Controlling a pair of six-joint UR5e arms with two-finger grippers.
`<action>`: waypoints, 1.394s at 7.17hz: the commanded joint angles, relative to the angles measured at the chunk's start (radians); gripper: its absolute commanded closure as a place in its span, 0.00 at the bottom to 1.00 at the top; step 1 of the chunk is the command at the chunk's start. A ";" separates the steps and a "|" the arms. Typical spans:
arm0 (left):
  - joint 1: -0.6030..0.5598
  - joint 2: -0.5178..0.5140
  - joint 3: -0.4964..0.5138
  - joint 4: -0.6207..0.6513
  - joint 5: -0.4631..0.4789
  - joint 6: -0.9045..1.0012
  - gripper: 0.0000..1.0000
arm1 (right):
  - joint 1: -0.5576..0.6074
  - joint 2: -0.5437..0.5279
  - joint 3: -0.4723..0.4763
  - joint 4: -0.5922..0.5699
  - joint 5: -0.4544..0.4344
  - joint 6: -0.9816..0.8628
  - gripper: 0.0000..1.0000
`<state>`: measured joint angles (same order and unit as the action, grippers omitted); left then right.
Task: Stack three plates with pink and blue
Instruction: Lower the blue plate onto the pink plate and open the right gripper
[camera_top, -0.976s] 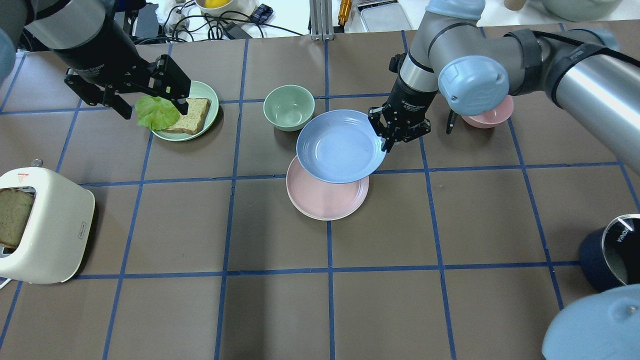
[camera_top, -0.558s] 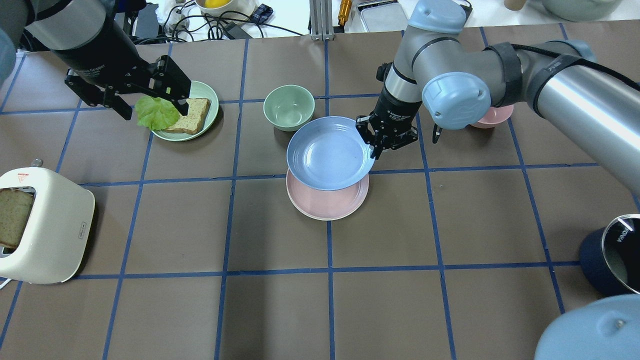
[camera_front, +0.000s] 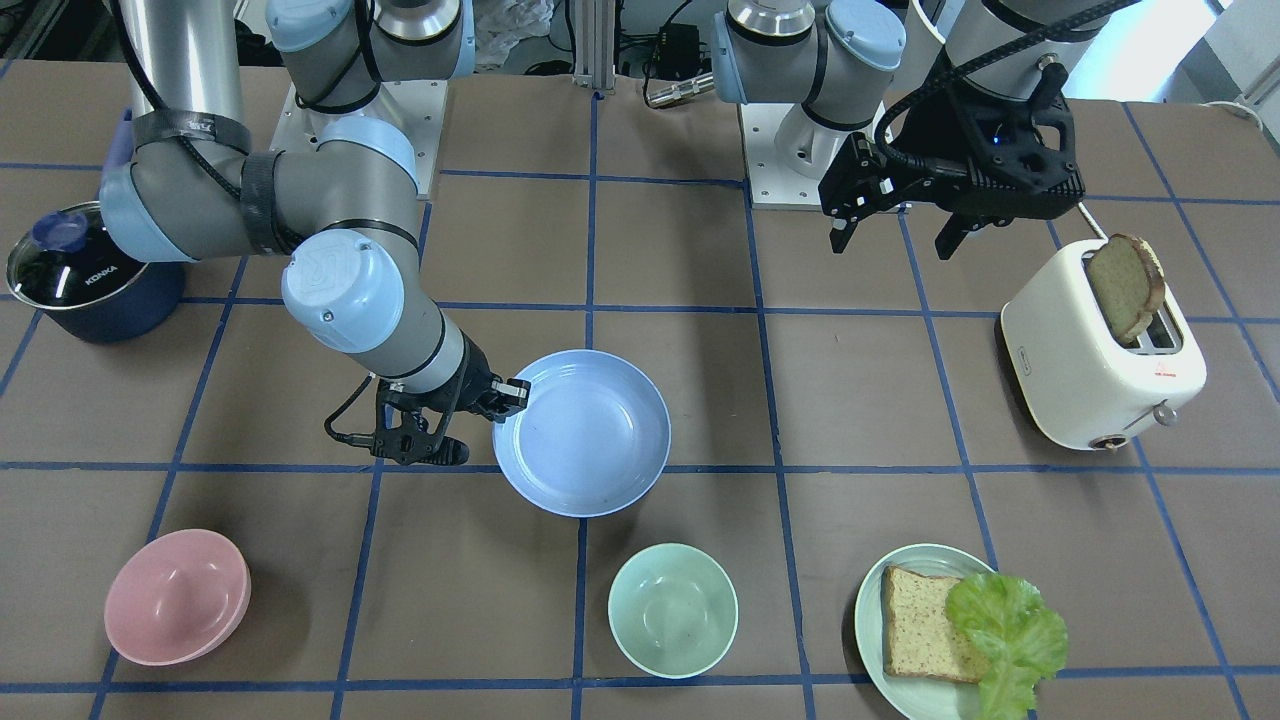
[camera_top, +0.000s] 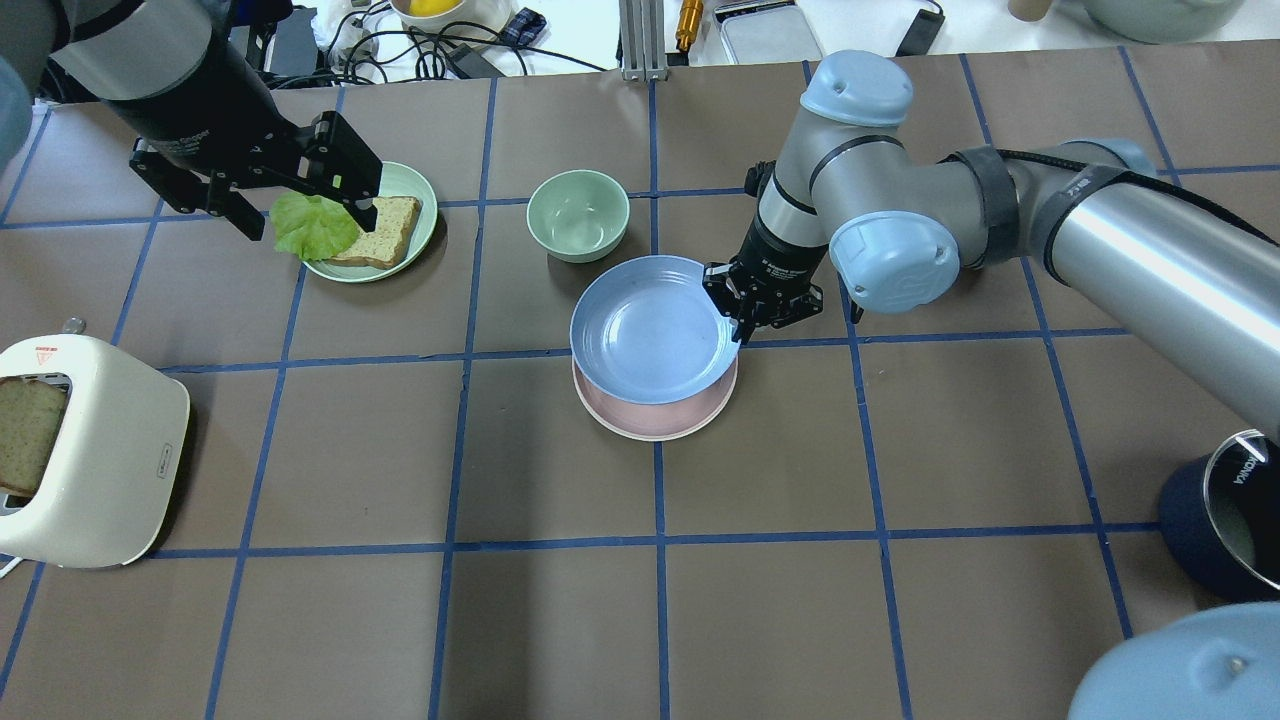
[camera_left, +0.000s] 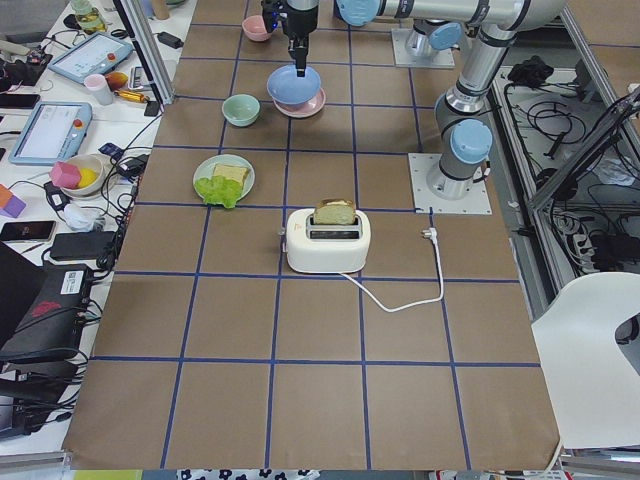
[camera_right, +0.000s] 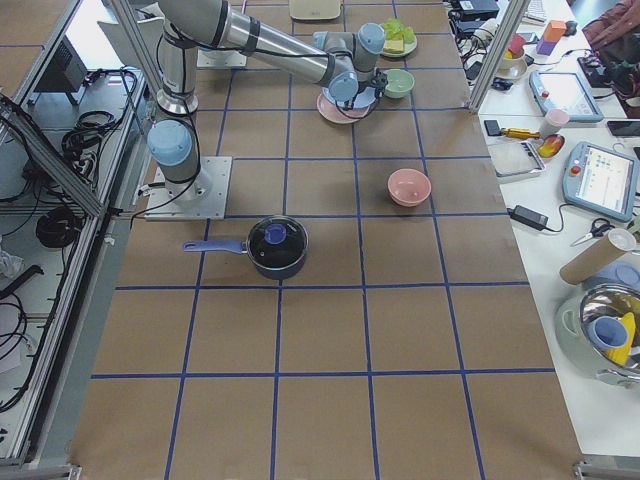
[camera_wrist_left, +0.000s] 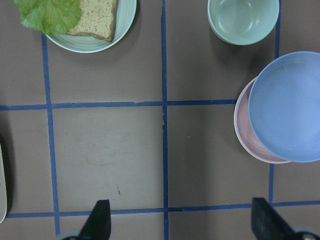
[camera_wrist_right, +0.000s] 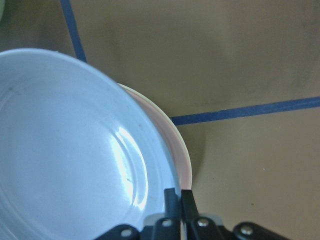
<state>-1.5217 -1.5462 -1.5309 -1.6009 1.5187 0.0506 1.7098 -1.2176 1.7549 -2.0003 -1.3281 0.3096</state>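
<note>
Now, landmark: mint bowl (camera_top: 578, 215), mid-surface on the far side from the robot

- Right end effector (camera_top: 745, 318) pinches the rim of the blue plate (camera_top: 645, 330); right wrist view shows its two fingertips (camera_wrist_right: 172, 197) pressed close together on that rim, at the edge turned away from the mint bowl
- Blue plate sits just robot-side of the mint bowl, over the pink plate (camera_top: 655, 425). It is offset toward the bowl, so a crescent of pink shows on the robot side. Cannot tell if the two plates touch
- A pale cream edge (camera_wrist_right: 150, 102) runs just outside the pink rim; cannot tell whether this is a separate plate underneath
- Left end effector (camera_top: 305, 215) is spread wide with nothing between its fingers, held above the surface off to the robot's left of the mint bowl
- Mint-green plate (camera_top: 400, 185) with bread (camera_top: 385, 232) and lettuce (camera_top: 310, 225): near the mint bowl, on the robot's left of it
- Toaster (camera_top: 90, 450) holding a bread slice: well apart from the mint bowl, further left and robot-side
- Pink bowl (camera_front: 177, 597): well to the robot's right of the mint bowl
- Dark pot (camera_top: 1225, 505): far right, robot-side of the mint bowl
</note>
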 joint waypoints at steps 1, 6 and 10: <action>0.000 0.000 0.000 -0.001 0.000 0.000 0.00 | 0.002 0.001 0.023 -0.037 0.001 0.003 1.00; 0.000 0.000 0.000 -0.001 0.000 0.000 0.00 | 0.002 0.003 0.037 -0.037 0.006 -0.003 1.00; 0.000 0.000 0.000 -0.001 0.000 0.000 0.00 | 0.002 0.006 0.038 -0.043 0.012 -0.004 1.00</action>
<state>-1.5217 -1.5462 -1.5309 -1.6015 1.5186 0.0506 1.7119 -1.2129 1.7927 -2.0393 -1.3166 0.3066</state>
